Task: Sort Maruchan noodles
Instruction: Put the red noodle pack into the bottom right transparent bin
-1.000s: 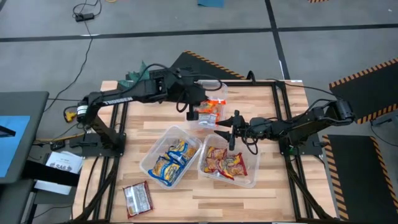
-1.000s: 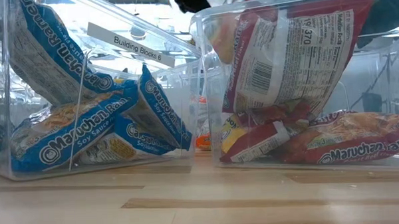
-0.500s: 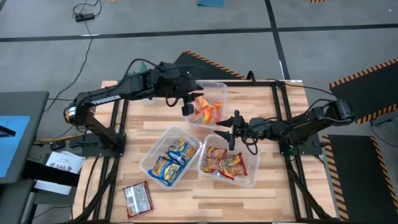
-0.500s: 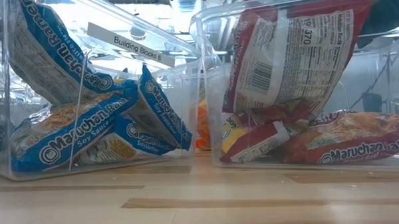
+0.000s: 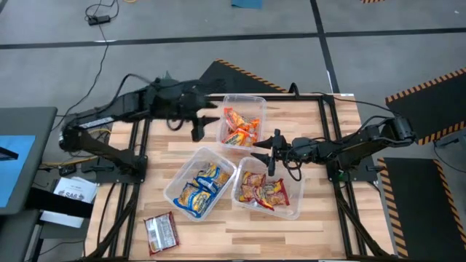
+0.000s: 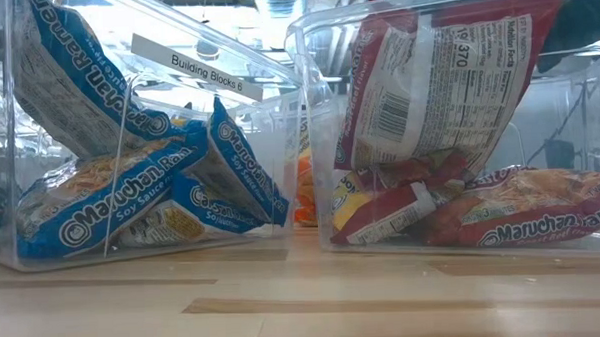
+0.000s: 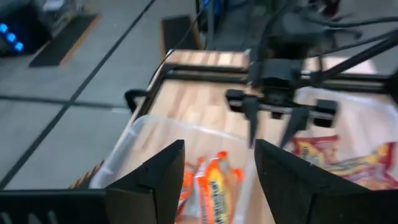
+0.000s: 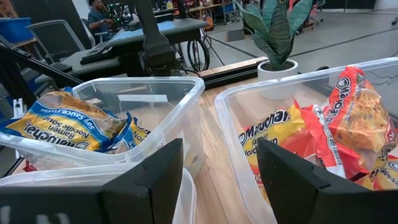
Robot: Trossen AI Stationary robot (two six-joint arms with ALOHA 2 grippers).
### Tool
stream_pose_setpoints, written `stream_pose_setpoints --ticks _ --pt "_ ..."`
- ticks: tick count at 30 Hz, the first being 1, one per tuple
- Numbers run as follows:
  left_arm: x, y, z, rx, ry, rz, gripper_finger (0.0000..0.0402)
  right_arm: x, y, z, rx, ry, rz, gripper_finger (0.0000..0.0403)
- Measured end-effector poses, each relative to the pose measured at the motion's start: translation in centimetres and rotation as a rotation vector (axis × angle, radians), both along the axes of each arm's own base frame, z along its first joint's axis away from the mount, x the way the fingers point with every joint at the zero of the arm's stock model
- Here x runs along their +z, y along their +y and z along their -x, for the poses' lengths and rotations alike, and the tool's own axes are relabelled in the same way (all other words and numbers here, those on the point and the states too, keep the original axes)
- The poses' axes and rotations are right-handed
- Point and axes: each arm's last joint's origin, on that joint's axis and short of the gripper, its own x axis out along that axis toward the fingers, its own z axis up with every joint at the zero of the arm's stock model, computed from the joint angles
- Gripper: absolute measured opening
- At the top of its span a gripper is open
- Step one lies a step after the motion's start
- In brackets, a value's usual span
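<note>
On the counter (image 5: 306,225), 3 clear tubs surround the right tool (image 5: 263,153), spread and empty: the far tub (image 5: 251,102) holds orange packets (image 5: 240,125), the near-left tub (image 5: 175,191) yellow-and-blue packets (image 5: 200,187), the near-right tub (image 5: 295,211) red packets (image 5: 263,191). The left tool (image 5: 198,129), spread and empty, hangs just left of the far tub. 1 maroon-and-silver packet (image 5: 160,233) lies loose at the counter's near-left edge, well apart from both tools, bare wood lying toward the near-right corner.

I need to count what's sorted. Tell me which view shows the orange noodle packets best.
The high view: the orange packets lie unobstructed inside their clear tub. The left wrist view cuts them off at its edge. The low view shows only an orange sliver between the front tubs. The right wrist view misses them.
</note>
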Motion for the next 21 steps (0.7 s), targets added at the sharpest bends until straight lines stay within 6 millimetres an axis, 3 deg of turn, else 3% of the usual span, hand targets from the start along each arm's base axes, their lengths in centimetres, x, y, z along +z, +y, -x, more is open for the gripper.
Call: stream_pose_setpoints --ticks 5,13,17,21 --pt "-4.2 -2.9 3.3 -0.099 -0.148 0.002 0.0175 0.0 0.0 0.0 0.0 0.0 0.0 0.0226" --pt "-12.3 -8.2 8.7 -0.398 -0.465 0.039 0.0174 0.0 0.0 0.0 0.001 0.0 0.0 0.0226" --pt "-15.8 -9.1 10.7 -0.353 -0.594 0.039 0.0174 0.0 0.0 0.0 -0.002 -0.008 -0.017 0.0226" --pt "-17.6 -9.2 11.9 -0.253 -0.591 0.027 0.0174 0.1 0.0 0.0 -0.002 -0.016 -0.026 0.0226"
